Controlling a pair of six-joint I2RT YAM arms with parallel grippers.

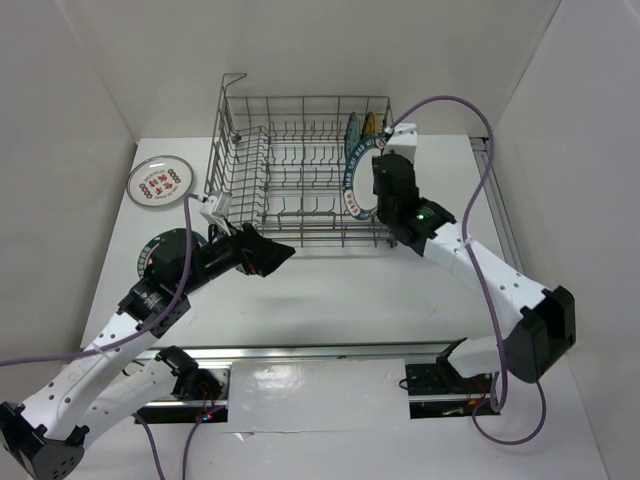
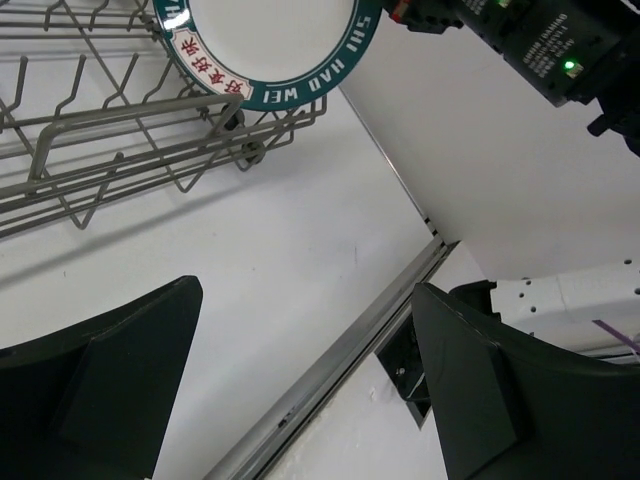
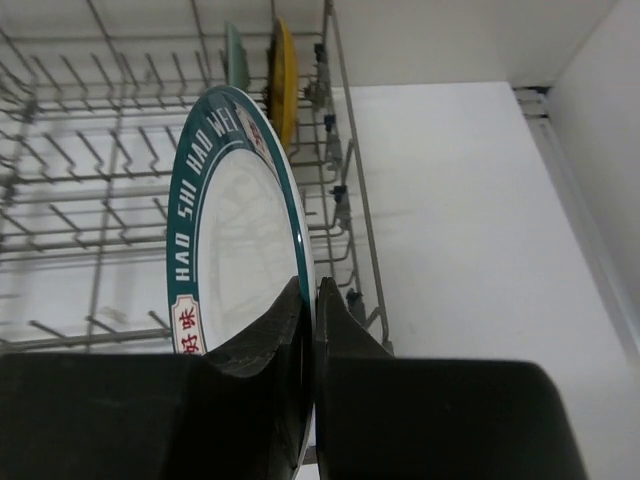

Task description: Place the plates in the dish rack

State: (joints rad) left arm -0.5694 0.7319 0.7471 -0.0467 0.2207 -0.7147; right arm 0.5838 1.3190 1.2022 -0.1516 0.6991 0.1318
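Teal-rimmed plate (image 3: 240,250): white capitals along rim read "HAO SHI HAO WEI" in right wrist view; "HAO WEI" shows again in left wrist view. White panels on same rim carry red Chinese characters, not legible. Red-marked plate (image 1: 160,181) on table: marks too small to read. Black housing (image 2: 545,40) on right arm: white print, illegible.

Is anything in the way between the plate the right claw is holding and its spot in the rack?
Nothing visible blocks it. The right gripper pinches the teal-rimmed plate on edge at the right end of the dish rack. The yellow plate and a teal plate stand farther back, apart from it.
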